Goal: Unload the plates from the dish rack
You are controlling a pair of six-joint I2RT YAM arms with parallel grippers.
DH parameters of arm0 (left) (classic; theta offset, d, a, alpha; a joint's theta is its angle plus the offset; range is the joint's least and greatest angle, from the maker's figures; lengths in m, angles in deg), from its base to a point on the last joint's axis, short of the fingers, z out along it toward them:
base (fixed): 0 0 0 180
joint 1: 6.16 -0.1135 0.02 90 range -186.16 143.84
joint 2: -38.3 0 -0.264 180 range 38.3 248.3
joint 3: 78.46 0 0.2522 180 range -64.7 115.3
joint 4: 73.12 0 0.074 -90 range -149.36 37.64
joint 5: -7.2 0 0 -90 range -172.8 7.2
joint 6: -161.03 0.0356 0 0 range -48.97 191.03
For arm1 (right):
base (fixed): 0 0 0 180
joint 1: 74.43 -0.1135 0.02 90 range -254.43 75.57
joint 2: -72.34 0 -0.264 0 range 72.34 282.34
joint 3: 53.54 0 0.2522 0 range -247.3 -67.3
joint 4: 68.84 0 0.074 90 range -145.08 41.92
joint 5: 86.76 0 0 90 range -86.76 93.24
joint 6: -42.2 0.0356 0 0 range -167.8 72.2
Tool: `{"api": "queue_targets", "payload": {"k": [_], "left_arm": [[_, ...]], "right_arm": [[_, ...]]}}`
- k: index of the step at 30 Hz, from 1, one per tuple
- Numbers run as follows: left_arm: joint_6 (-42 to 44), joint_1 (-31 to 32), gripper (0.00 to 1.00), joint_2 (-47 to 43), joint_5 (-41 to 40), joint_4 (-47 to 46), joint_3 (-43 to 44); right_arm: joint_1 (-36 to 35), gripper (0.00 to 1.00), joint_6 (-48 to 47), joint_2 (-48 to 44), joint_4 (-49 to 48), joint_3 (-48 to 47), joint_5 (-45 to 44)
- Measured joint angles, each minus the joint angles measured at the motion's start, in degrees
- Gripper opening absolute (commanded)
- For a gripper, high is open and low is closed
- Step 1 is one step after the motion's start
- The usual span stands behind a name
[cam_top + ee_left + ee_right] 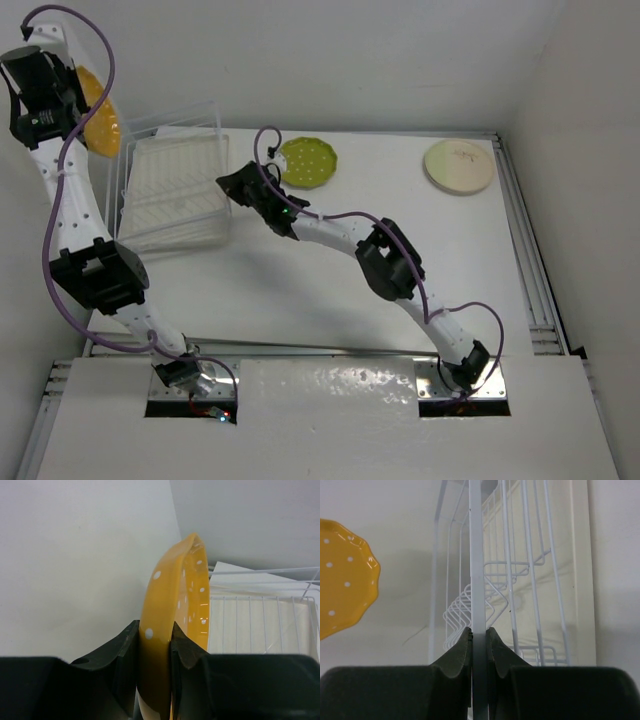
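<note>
Two plates lie flat on the white surface (400, 210), well apart: a lime green dotted round plate (308, 162) near the white-wire dish rack (175, 190), and a cream round plate (459, 166) far right. The left fingers (134, 642) pinch the rim of an orange-yellow dotted plate (175, 590), held on edge in the air by the rack's far left corner. The right fingers (464, 647) are clamped on a white wire bar of the rack.

- orange-yellow plate (103, 125), left of the dish rack (175, 190): white dots
- dish rack: white wire, off-white tray
- lime green plate (308, 162), right of the dish rack: pale dots
- cream plate (459, 166), farther right: faint design in the centre
- bench (300, 290): white
</note>
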Motion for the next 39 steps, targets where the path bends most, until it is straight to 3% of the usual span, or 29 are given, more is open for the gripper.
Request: {"api": "queue_targets", "payload": {"k": [11, 16, 18, 19, 24, 25, 29, 34, 39], "left_arm": [[-1.5, -0.1, 0.00, 0.0, 1.8, 5.7, 0.0], [-3.7, -0.1, 0.00, 0.0, 5.9, 6.9, -0.1], [-4.8, -0.1, 0.00, 0.0, 8.0, 7.0, -0.1], [-5.3, -0.1, 0.00, 0.0, 9.1, 7.0, -0.1], [-6.6, -0.1, 0.00, 0.0, 12.5, 7.0, -0.1], [-6.7, -0.1, 0.00, 0.0, 13.0, 7.0, -0.1], [-7.4, -0.1, 0.00, 0.0, 14.9, 7.1, -0.1], [-8.6, -0.1, 0.00, 0.0, 17.2, 7.0, -0.1], [-10.7, 0.2, 0.00, 0.0, 20.7, 6.8, -0.4]], "right_arm": [[-0.4, 0.01, 4.6, 1.3, -0.3, -0.7, -3.7], [-0.7, 0.33, 6.0, 1.5, -0.8, 0.9, -4.5], [-0.7, 0.41, 6.7, 1.5, -2.0, 1.4, -4.6], [-0.7, 0.51, 6.9, 1.5, -2.7, 1.7, -4.5], [-0.7, 0.67, 5.9, 1.2, -3.6, 2.9, -4.2], [-0.7, 0.74, 5.2, 1.0, -3.6, 3.3, -4.1], [-0.7, 0.84, 1.0, -1.2, -2.5, 6.0, -3.9], [-0.7, 0.86, -5.0, -4.8, -1.7, 7.7, -3.5], [-0.7, 0.96, -14.2, -9.8, -4.4, 12.3, -2.7]]}}
